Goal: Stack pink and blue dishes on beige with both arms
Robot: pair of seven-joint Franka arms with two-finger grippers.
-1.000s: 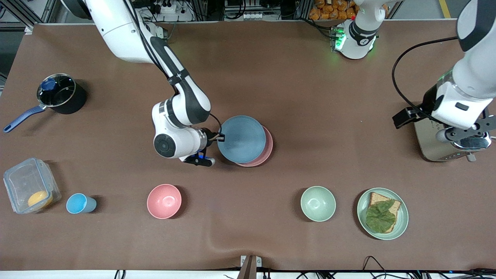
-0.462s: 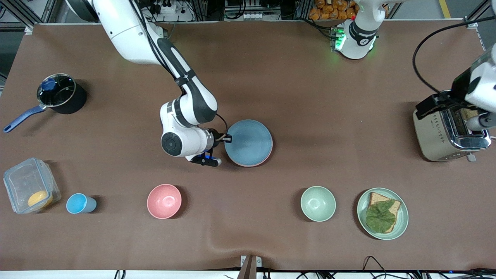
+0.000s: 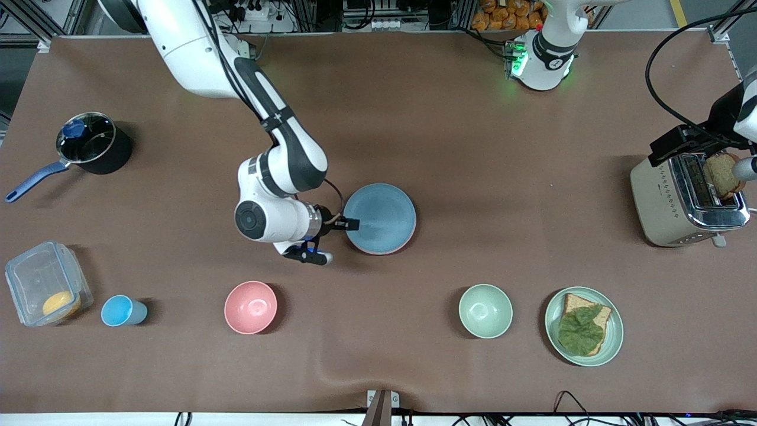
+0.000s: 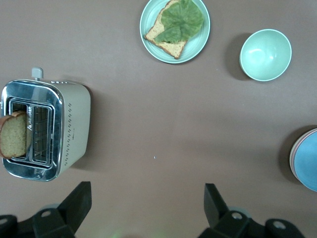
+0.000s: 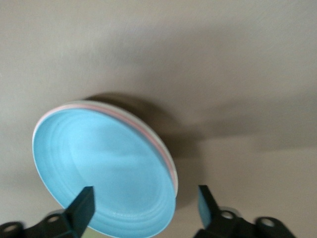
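Note:
The blue plate (image 3: 379,216) lies on top of the pink plate (image 3: 410,236) in the middle of the table; only the pink rim (image 5: 148,133) peeks out. Under it a thin pale rim (image 5: 101,103) shows, and I cannot tell whether it is the beige plate. My right gripper (image 5: 143,208) is open, a little above the stack's edge toward the right arm's end, with the blue plate's rim (image 5: 163,218) below its fingers and nothing gripped. My left gripper (image 4: 144,208) is open and empty, high over bare table beside the toaster (image 4: 47,130).
A toaster (image 3: 674,201) with a bread slice (image 3: 721,174) stands at the left arm's end. Nearer the camera are a green plate with bread and leaf (image 3: 615,331), a green bowl (image 3: 485,310), a pink bowl (image 3: 251,307), a blue cup (image 3: 121,310) and a clear container (image 3: 47,278). A pot (image 3: 91,142) sits farther back.
The right gripper set the blue plate squarely onto the pink one, opened, and drew back a little. The left arm moved a little sideways and up.

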